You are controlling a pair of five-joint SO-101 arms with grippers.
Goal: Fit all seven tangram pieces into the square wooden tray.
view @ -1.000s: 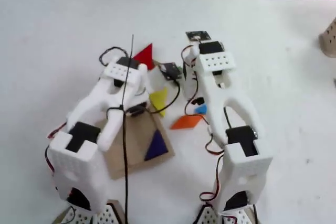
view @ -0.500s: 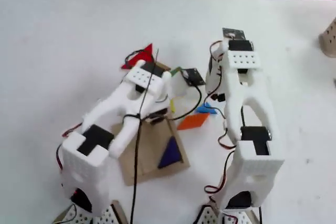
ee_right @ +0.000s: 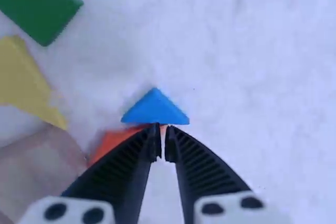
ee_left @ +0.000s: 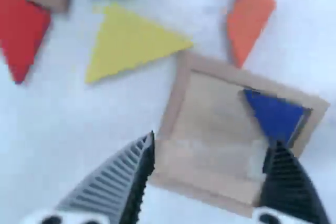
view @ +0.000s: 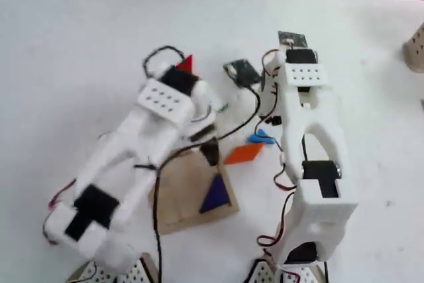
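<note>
Left gripper (ee_left: 212,141): jaws wide, empty, above tray (ee_left: 176,93). Blue triangle (ee_left: 273,114) lies inside, at a corner. Yellow triangle (ee_left: 131,40) and orange piece (view: 243,154) loose beside tray. Right gripper (ee_right: 161,142): pinched closed, empty. Pieces likely light, rigid, thin, slick; pinch across opposite edges.

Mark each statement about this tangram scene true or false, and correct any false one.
1. The dark blue triangle lies inside the wooden tray. True.
2. The yellow triangle lies inside the tray. False: it lies on the table, outside the tray.
3. The left gripper is open. True.
4. The right gripper holds the green square. False: the square lies on the table, apart from that gripper.
</note>
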